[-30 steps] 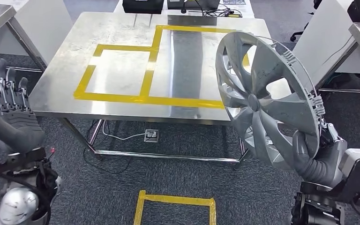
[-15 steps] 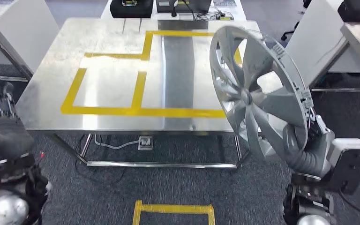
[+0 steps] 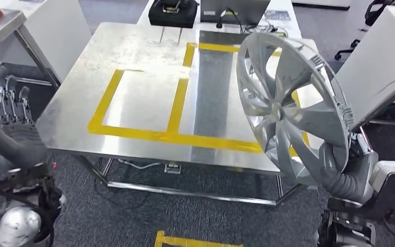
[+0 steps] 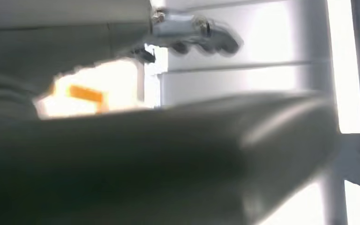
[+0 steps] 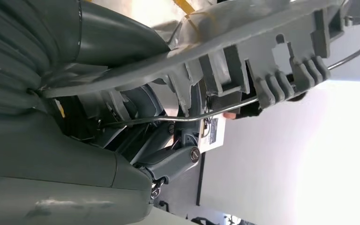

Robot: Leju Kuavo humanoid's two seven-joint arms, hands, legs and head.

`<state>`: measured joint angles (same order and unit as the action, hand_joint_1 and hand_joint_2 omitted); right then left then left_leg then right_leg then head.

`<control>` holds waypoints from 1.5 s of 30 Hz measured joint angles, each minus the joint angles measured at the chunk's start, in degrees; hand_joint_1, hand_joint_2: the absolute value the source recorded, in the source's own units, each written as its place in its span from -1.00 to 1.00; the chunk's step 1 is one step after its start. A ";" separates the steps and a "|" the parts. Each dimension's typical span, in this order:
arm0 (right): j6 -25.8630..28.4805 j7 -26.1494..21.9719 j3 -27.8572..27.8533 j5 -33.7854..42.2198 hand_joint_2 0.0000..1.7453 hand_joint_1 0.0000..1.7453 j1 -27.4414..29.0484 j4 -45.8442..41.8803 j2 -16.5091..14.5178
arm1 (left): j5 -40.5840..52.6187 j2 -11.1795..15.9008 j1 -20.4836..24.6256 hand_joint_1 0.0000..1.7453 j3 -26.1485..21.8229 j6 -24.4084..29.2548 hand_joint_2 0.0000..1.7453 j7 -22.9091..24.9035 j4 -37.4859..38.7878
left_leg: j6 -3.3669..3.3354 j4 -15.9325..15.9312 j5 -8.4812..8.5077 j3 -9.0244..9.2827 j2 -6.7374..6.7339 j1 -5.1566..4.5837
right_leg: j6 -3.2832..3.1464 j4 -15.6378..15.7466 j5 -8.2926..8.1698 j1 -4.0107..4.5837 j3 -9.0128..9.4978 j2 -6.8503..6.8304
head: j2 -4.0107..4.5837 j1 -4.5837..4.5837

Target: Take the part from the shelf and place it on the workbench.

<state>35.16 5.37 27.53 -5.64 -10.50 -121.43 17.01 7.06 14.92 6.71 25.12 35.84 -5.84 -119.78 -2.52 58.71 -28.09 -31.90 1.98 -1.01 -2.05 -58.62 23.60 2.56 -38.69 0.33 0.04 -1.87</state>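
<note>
hubcap (image 3: 288, 108) still gripped by right hand (image 3: 339, 167), workbench (image 3: 149, 56) now closer

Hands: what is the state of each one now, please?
Left hand: open, holding nothing, fingers apart and pointing up.
Right hand: holding the wheel cover by its lower rim.

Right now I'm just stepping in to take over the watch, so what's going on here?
The robot's right hand grips a silver hubcap by its lower rim, holding it upright on edge near the right side of the steel workbench. The hubcap is not yet set down. The workbench top carries yellow tape outlines. The left hand is raised off to the left, fingers extended and holding nothing.
</note>
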 joint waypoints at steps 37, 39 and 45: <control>-0.67 0.28 0.78 -0.83 1.00 1.00 -1.10 0.30 -0.13 | 0.08 -0.24 0.04 -1.00 0.22 0.40 -1.00 0.02 0.01 | 1.37 0.97 2.81 -4.65 -1.16 1.78 | 4.31 0.81 1.96 -3.26 4.26 -0.09 | 0.00 0.07; -0.66 0.38 0.84 -1.00 1.00 1.00 -1.09 0.31 -0.12 | 0.05 -0.29 0.04 -1.00 0.26 0.58 -1.00 0.03 0.02 | 1.35 0.96 2.83 -4.62 -1.17 1.79 | 4.32 0.80 1.96 -3.24 4.25 -0.09 | 0.00 0.15; -0.61 0.97 0.88 -1.02 1.00 1.00 -1.09 0.66 -0.14 | 0.04 -0.43 0.04 -1.00 0.40 0.77 -1.00 0.03 0.16 | 1.37 0.87 2.85 -4.49 -1.19 1.83 | 4.32 0.71 1.98 -3.19 4.25 -0.08 | 0.00 0.39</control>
<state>34.55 6.34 28.41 -6.66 -11.59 -120.77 16.87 7.10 14.49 6.75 25.52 36.61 -5.81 -119.62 -1.15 59.58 -25.24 -36.39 0.79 0.82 2.27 -57.91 25.58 -0.63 -34.44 0.25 0.04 -1.48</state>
